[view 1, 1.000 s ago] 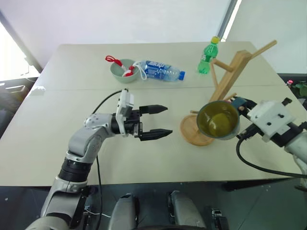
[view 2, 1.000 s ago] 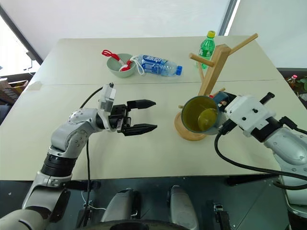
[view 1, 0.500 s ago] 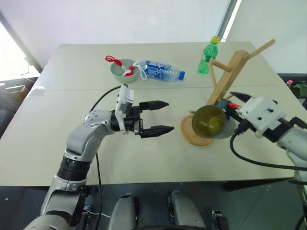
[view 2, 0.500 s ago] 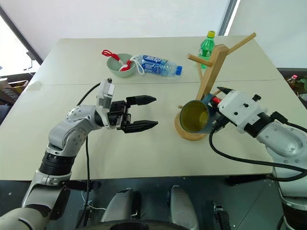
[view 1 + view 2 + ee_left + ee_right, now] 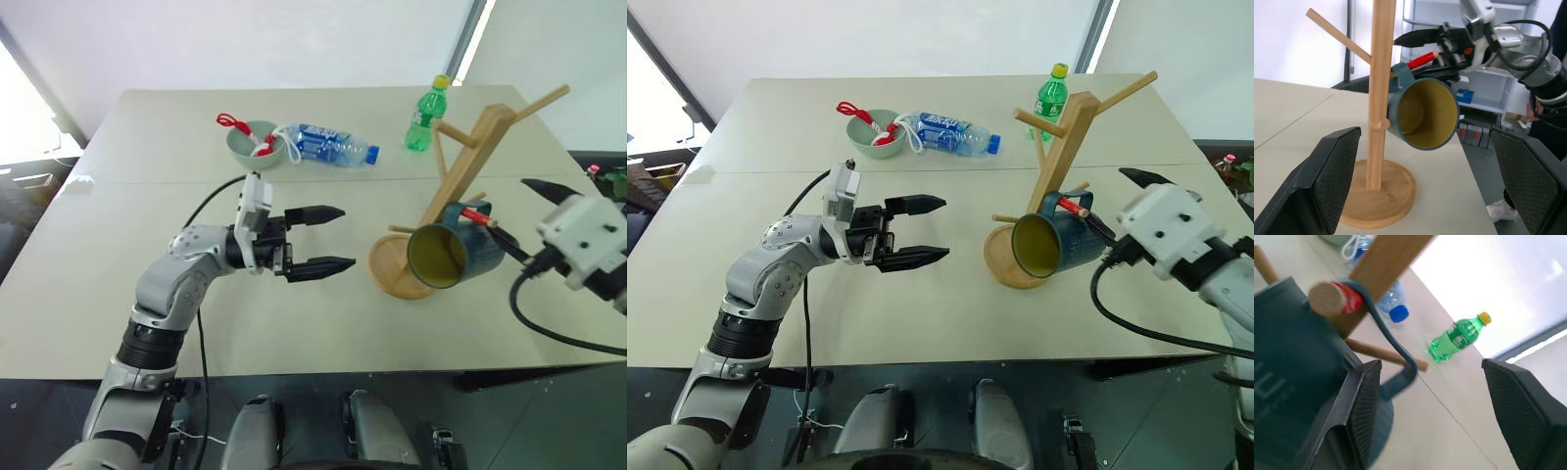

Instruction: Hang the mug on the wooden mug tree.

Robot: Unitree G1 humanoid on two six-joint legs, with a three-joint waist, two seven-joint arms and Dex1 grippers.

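While jaws gape, mug [image 5: 456,257] hangs on wooden mug tree [image 5: 460,186].

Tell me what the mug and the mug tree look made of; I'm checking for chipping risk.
The mug: probably glazed ceramic, with a smooth dusty-blue outside, a glossy yellow inside and thin walls. The mug tree: light, seemingly unpainted wood with visible grain on post and base; the peg through the handle has a red-painted tip.

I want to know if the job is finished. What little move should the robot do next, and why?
Probably pull the right gripper further back from the mug. The mug's handle already loops over the red-tipped peg of the mug tree, and the fingers are open, so nothing needs holding.
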